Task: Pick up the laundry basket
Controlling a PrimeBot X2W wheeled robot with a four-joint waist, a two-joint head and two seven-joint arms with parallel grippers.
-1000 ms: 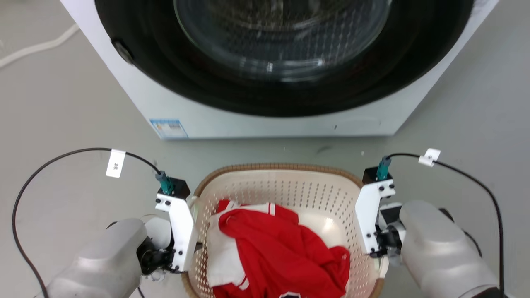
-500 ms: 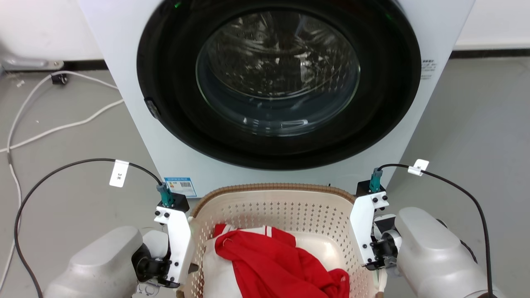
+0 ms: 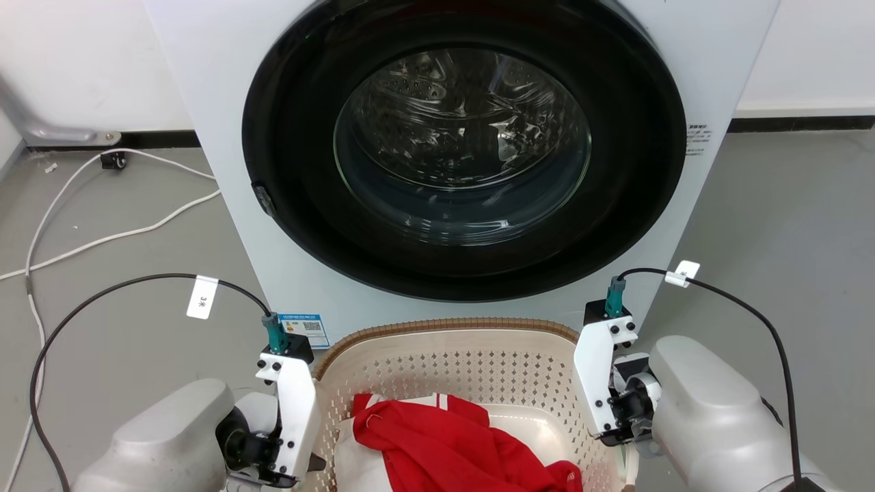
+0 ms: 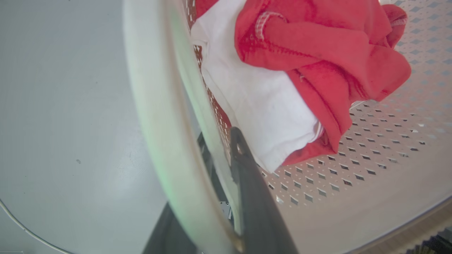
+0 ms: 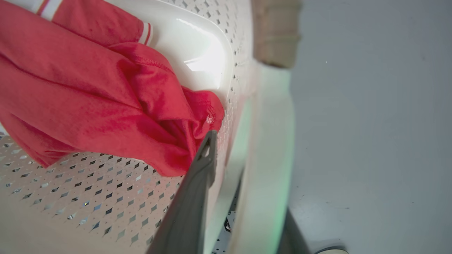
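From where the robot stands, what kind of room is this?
Probably a laundry area: a front-loading washing machine stands on a bare grey floor, with a laundry basket holding a red and white garment in front of it.

A laundry area, bare like a test room: a front-loading washing machine (image 3: 465,157) on grey floor (image 3: 123,273) against a white wall (image 3: 89,61), loose white cable (image 3: 116,237) beside it, laundry basket (image 3: 451,362) holding clothes (image 3: 444,444) before it.

Cream laundry basket (image 3: 465,365), dotted perforations, brown woven-look rim. Red garment (image 3: 437,444), white striped trim. White washing machine (image 3: 198,82), black door ring. Plain grey floor (image 3: 786,219).
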